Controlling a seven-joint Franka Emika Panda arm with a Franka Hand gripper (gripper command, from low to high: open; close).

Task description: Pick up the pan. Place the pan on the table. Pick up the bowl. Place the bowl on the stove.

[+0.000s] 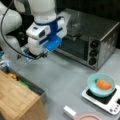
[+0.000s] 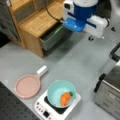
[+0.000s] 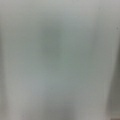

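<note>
The light-teal bowl (image 1: 93, 86) (image 2: 55, 93) sits on the white stove (image 1: 113, 105) (image 2: 42, 110) and holds an orange carrot-like piece (image 1: 103, 84) (image 2: 65, 98). The pink pan (image 1: 88, 117) (image 2: 27, 86) lies flat on the grey table (image 1: 62, 80) (image 2: 75, 62) beside the stove, with its white handle (image 1: 69, 111) (image 2: 42, 70) pointing away from it. My gripper (image 1: 37, 56) hangs above the table at a front view's left, far from the bowl and the pan, and holds nothing that I can see. The wrist view shows only plain grey surface.
A steel toaster oven (image 1: 85, 42) (image 2: 110, 92) stands behind the stove. A light wooden board (image 1: 15, 97) (image 2: 37, 20) tops a unit with an open grey bin (image 1: 32, 86) (image 2: 53, 36) holding green and yellow items.
</note>
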